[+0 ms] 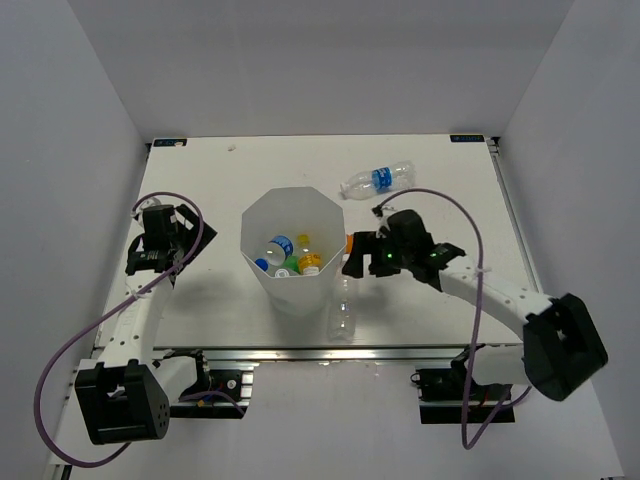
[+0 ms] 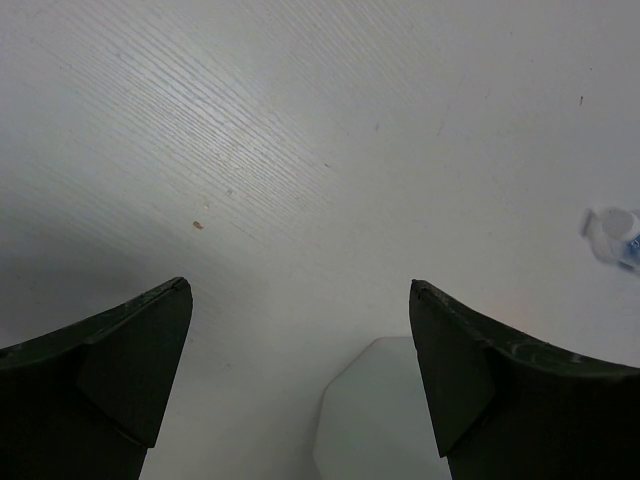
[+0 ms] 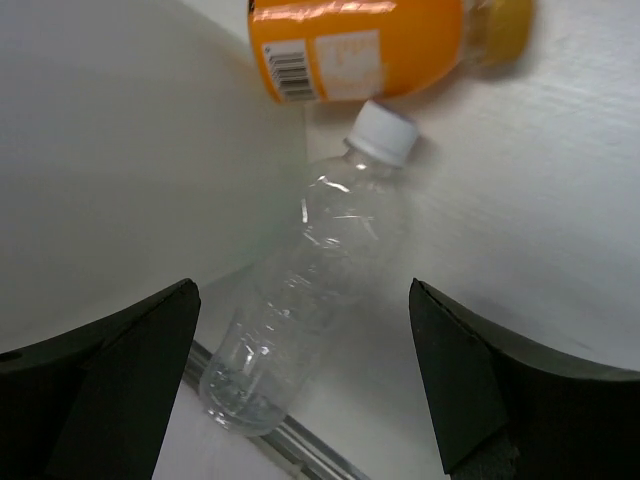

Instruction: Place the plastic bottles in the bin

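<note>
Lying beside the white bin (image 1: 290, 297), a clear, white-capped bottle (image 3: 300, 300).

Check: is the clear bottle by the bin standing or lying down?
Lying down: the clear bottle rests on its side on the table beside the bin.

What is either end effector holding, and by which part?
Nothing is held. The left end effector is open over the white table. The right end effector is open above the clear plastic bottle with a white cap, not touching it.
</note>
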Tool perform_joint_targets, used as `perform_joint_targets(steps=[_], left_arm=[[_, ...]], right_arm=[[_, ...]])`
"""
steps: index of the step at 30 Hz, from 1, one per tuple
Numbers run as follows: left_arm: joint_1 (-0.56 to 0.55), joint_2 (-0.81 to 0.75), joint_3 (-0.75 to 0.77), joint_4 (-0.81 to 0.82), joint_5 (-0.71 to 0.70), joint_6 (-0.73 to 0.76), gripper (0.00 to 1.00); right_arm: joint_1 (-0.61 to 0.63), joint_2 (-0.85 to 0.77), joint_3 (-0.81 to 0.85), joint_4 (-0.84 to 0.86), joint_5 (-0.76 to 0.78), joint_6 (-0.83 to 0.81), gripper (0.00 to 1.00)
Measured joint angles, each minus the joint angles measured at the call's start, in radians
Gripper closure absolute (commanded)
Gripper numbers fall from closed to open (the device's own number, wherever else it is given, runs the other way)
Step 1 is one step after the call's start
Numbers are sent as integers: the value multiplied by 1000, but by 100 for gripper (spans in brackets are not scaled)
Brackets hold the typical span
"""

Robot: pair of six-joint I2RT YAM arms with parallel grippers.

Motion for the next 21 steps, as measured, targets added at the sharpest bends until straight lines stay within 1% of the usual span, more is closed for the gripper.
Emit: perform_joint_targets(steps=[2,7,8,9,11,12,13,14,15,16,19,21], left_arm=[[0,0,0,1,8,0,2],[0,-7,0,-2,6,-1,2],[0,-11,0,-2,5,-2,2],[0,-15,0,-2,4,-3,2],[0,-22,0,-3,-2,-3,2],[0,-25,0,-5,-5,-3,2],[0,-26,0,-8,-10,-4,2],[0,-28,0,-10,-14,-4,2],[0,-29,0,-10,-17,-4,2],[0,-29,0,-10,-19,-4,2],[0,-34,0,-11,-24,-4,2],[0,-36,0,-12,-31,-4,2]], right_arm=[[50,80,-1,40,-4,46,11],[100,262,-1,97,58,147,11],[107,294,-1,102,71,168,12],[113,323,0,108,85,184,21],[120,336,20,127,111,206,36],[123,338,20,129,122,212,58],[123,336,19,120,138,213,63],[124,323,19,108,157,219,66],[124,297,19,87,187,215,72],[119,259,22,56,217,205,73],[89,123,109,-72,344,154,73],[70,27,208,-101,455,90,72]])
